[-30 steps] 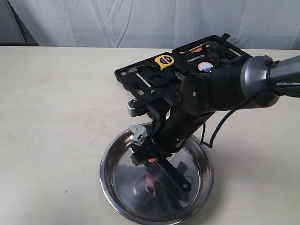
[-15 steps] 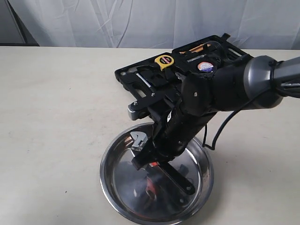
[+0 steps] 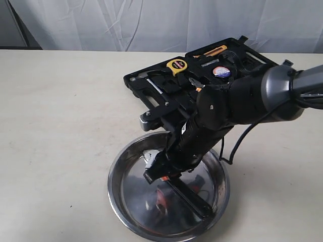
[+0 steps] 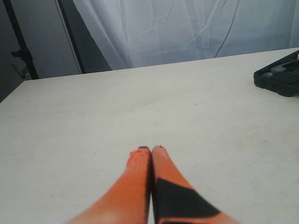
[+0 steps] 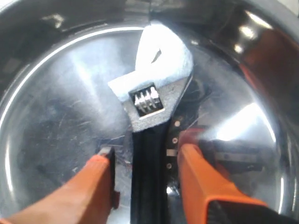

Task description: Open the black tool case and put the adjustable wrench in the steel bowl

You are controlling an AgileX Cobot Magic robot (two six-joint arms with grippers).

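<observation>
The adjustable wrench, silver head and black handle, lies inside the steel bowl. My right gripper stands open astride its handle, with a gap at each orange finger. From outside, the wrench slants across the bowl under the right gripper. Behind the bowl the black tool case lies open with tools in it. My left gripper is shut on nothing above bare table, and a corner of the case shows far off.
In the open case sit a yellow tape measure, an orange-handled tool and a silver-headed hammer at its left side. A white curtain hangs behind the table. The right arm's cable loops beside the bowl.
My right gripper has opened wider around the wrench, whose silver head dropped from above the rim to inside the bowl. The left gripper's earlier state is not shown.
</observation>
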